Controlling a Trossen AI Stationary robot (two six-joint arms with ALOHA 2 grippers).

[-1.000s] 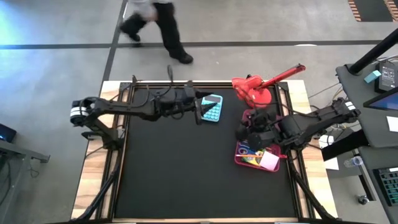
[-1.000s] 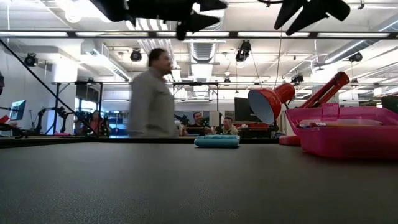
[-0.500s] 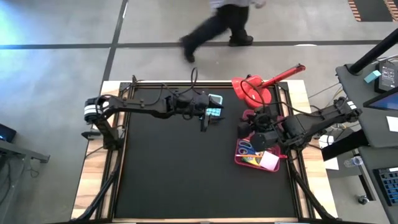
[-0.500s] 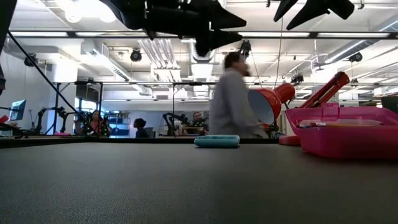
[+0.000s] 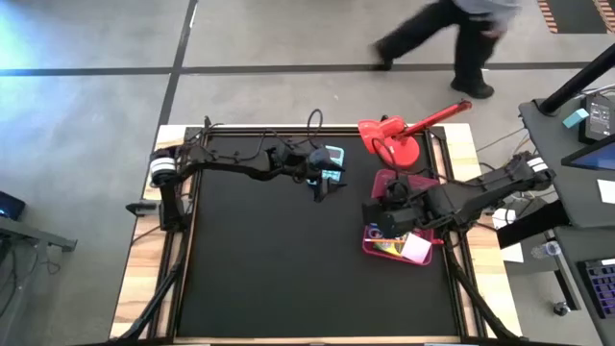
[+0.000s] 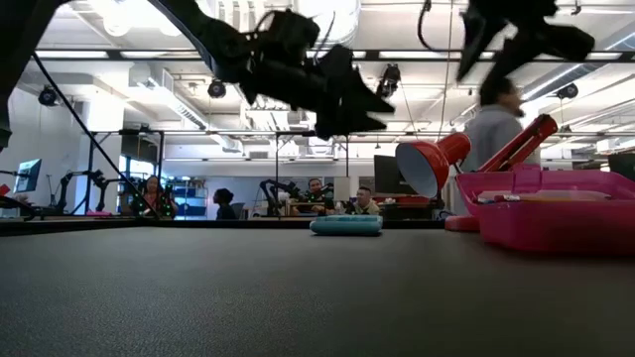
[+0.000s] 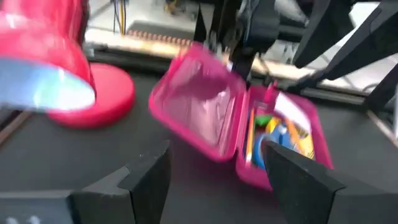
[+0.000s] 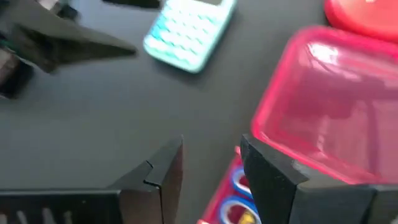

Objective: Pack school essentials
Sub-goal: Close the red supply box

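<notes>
Changes since the earlier frames: the left end effector [image 5: 321, 183] has travelled from beside the calculator [image 5: 332, 164] to its near edge; the right end effector [image 5: 384, 223] has shifted down over the pink case [image 5: 370, 240]; a person [image 5: 452, 38] has crossed the floor toward 1 o'clock.

Left end effector: above the desk [image 5: 288, 269] at about 12 o'clock, just beside the light blue calculator, fingers apart, holding nothing.

Right end effector: at 3 o'clock, over the near-left part of the pink case, fingers apart with a narrow gap, holding nothing.

Pink case: open, lid [image 7: 199, 112] raised, at 3 o'clock near the desk's right edge. Contents: orange pencils [image 7: 250, 134], blue-handled scissors [image 8: 239, 186], small coloured stationery [image 7: 283, 134], a white square [image 5: 417, 250] at its near-right corner.

Red desk lamp [image 5: 389, 139]: at 1 o'clock, beyond the case, arm [image 5: 437, 115] angled toward the far-right corner.

Room beyond, low view: seated people [image 6: 317, 196] in the background.
</notes>
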